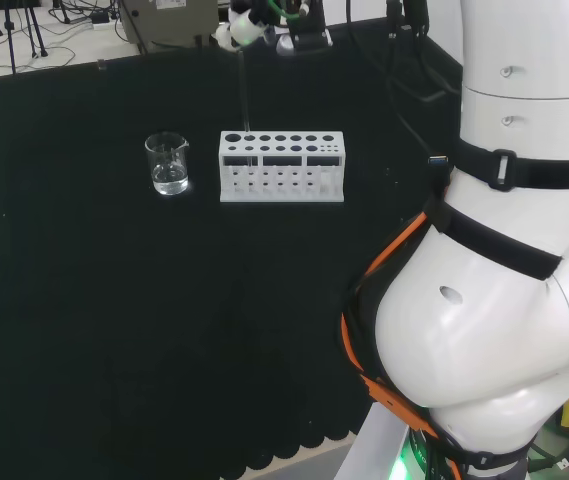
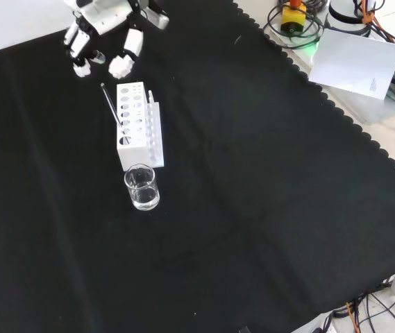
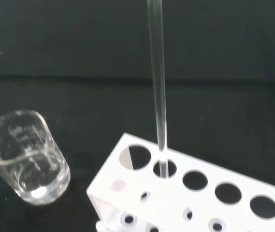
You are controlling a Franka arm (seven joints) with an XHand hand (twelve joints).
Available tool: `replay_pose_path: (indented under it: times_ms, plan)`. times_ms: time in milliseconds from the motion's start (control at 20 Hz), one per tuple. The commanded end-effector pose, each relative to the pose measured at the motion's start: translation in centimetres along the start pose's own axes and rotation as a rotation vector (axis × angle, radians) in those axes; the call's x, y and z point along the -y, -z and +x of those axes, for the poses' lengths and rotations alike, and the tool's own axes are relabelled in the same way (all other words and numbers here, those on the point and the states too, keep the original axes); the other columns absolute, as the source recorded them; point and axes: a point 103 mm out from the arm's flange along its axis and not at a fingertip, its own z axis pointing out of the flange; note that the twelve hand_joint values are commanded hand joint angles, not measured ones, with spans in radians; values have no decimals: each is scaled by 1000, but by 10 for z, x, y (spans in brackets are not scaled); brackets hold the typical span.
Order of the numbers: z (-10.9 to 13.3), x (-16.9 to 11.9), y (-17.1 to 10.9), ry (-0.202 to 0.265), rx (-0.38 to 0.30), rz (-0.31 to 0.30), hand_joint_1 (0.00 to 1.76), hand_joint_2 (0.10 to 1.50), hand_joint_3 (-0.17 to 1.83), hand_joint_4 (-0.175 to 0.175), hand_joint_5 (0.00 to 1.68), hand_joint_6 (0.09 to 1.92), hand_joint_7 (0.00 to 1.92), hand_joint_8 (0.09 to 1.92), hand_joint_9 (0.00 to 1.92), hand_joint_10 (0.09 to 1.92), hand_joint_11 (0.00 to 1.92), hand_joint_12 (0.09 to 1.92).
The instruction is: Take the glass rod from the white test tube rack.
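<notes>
Glass rod (image 3: 157, 87): upright in white test tube rack (image 2: 132, 125), beaker (image 2: 142, 187) beside. Hand (image 2: 103, 31): fingers relaxed, holding nothing. Risk: slanted pull tips rack.

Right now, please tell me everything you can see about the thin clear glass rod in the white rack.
The thin clear glass rod is straight, smooth and see-through. Its lower end sits in a hole near one end of the white test tube rack, the end beside the clear glass beaker. It rises high above the rack, leaning slightly in the front view. Nothing else touches it; the hand is apart.
</notes>
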Motion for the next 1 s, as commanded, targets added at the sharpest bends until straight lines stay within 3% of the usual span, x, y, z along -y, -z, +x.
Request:
replay_pose_path:
  times_ms: [50,250,1000]
  plan:
    - [-10,2,-21,-6,-4,15,566,957,482,-175,369,968,842,1052,1133,1064,519,1345]
    - [1,-4,-25,-6,16,20,570,957,484,-175,389,986,900,1080,1165,1066,545,1344]
    - [0,-12,-52,27,46,9,674,938,498,-175,543,1043,1015,1106,1292,1070,619,1322]
